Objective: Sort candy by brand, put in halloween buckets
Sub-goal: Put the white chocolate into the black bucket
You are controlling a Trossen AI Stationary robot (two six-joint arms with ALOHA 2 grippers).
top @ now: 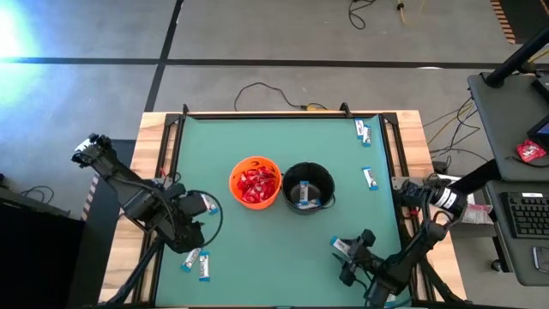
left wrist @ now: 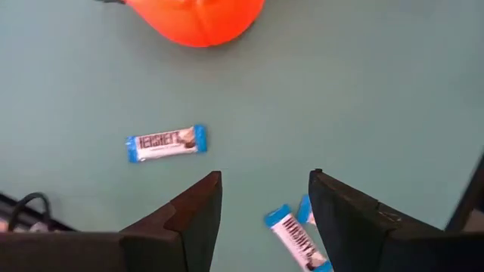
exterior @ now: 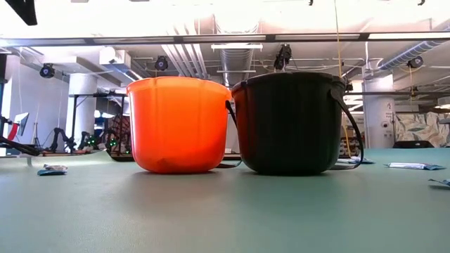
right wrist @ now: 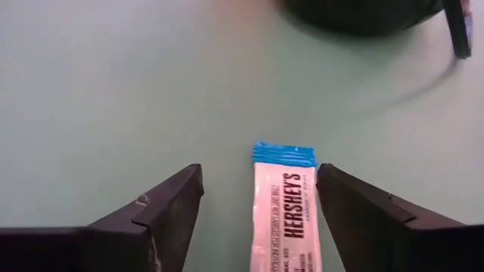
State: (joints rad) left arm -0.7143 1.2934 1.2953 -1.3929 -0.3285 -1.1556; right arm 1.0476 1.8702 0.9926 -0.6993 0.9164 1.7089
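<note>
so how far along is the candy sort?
Done: red packets fill the orange bucket; bars sit in the black bucket. In hand: right gripper is open around a white-and-blue bar; left gripper is open above others. Left: several bars on the table.

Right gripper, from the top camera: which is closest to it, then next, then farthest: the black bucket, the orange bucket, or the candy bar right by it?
1. White-and-blue bar, at the right gripper.
2. Black bucket, table middle.
3. Orange bucket, farther left.

Orange bucket (top: pixel 255 181) and black bucket (top: pixel 308 186) block the bench (top: pixel 257 275) centre; my near side lies open between them and me.
</note>
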